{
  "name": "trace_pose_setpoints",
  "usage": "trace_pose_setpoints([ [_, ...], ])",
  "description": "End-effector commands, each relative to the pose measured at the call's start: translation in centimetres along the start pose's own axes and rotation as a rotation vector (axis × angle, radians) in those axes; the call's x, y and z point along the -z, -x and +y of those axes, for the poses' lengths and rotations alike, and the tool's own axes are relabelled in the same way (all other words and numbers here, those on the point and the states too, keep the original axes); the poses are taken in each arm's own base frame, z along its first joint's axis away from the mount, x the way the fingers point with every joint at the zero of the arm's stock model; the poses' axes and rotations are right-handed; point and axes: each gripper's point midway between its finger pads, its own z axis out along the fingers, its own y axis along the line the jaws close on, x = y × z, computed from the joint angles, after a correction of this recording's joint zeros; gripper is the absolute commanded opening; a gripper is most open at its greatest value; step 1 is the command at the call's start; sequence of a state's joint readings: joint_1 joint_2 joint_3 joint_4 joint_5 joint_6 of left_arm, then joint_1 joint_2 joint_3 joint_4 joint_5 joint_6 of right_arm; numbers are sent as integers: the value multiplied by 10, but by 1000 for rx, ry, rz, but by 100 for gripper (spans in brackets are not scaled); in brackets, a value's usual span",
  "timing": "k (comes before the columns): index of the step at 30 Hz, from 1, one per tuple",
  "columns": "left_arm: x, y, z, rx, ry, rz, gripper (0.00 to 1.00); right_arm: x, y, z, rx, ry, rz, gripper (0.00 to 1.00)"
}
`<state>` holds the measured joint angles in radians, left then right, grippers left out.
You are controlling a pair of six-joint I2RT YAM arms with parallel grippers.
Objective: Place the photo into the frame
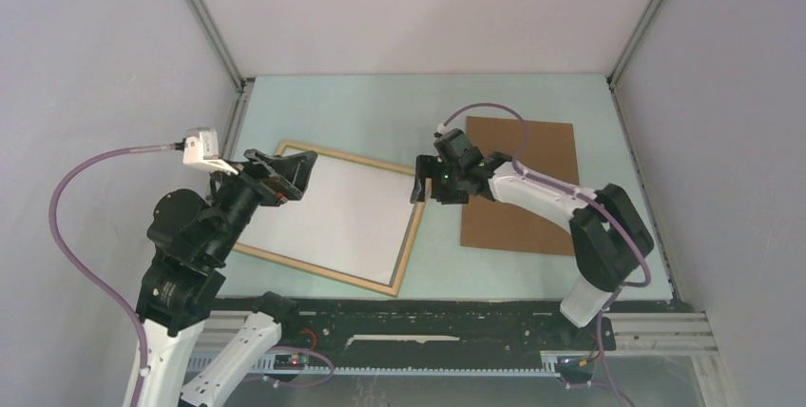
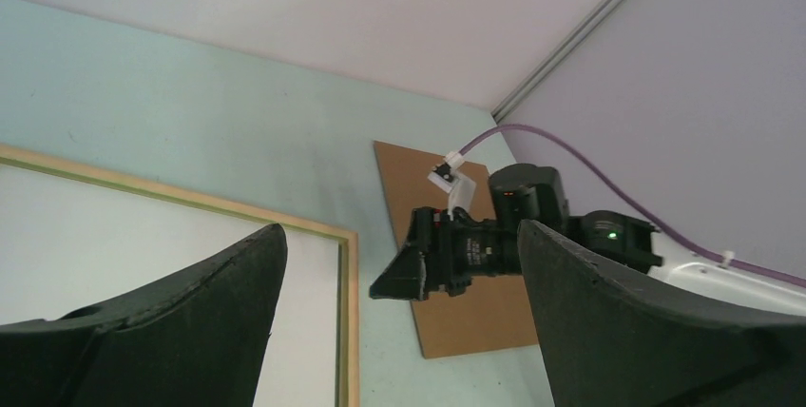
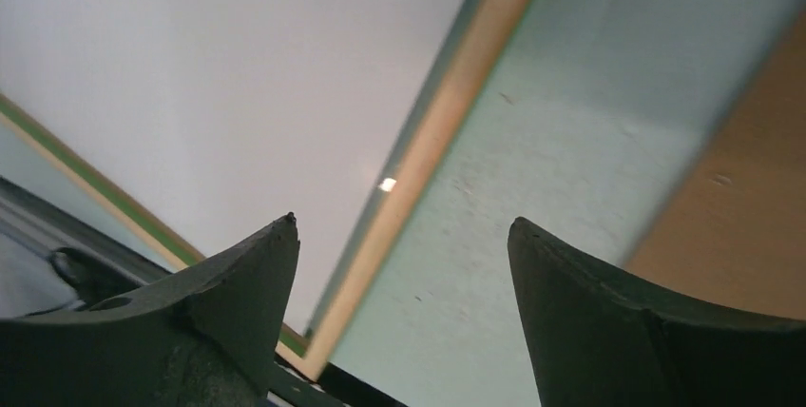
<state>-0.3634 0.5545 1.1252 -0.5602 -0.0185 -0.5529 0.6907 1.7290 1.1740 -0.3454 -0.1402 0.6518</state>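
The frame (image 1: 411,236) lies flat on the pale green table, its light wood face up, turned slightly clockwise. Inside its rails lies the photo (image 1: 328,212), blank white side up. My left gripper (image 1: 297,171) hangs open above the frame's far left corner with nothing between its fingers. My right gripper (image 1: 418,184) stands open just over the frame's far right corner, also holding nothing. The right wrist view shows the wood rail (image 3: 447,122) and the white sheet (image 3: 238,74) between and beyond the open gripper (image 3: 401,222). In the left wrist view, the open gripper (image 2: 401,227) looks across the frame (image 2: 347,312) towards the right gripper (image 2: 409,274).
A plain brown board (image 1: 518,184) lies flat on the table to the right of the frame, partly under the right arm. Grey walls with metal corner posts enclose the table on three sides. A black rail (image 1: 428,317) runs along the near edge.
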Motion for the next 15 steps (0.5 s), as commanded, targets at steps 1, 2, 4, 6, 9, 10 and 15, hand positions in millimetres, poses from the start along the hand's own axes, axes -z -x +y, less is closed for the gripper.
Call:
trace_pose_setpoints([
  [1, -9, -15, -3, 2, -41, 45, 98, 56, 15, -49, 242, -225, -62, 89],
  [2, -13, -22, -2, 6, -41, 73, 99, 64, 19, -66, 267, -280, -82, 91],
  [4, -24, -44, 1, 28, -47, 151, 99, 77, 26, -98, 274, -361, -110, 93],
  [6, -36, -71, -1, 70, -76, 248, 100, 87, 28, -126, 219, -403, -111, 93],
  [9, -57, -117, -12, 156, -146, 399, 100, 101, 32, -155, 83, -404, -142, 93],
  [10, -63, -132, -17, 168, -163, 447, 100, 106, 36, -169, 12, -396, -162, 93],
  [15, -94, -209, -66, 189, -248, 654, 100, 126, 59, -214, -295, -220, -241, 94],
])
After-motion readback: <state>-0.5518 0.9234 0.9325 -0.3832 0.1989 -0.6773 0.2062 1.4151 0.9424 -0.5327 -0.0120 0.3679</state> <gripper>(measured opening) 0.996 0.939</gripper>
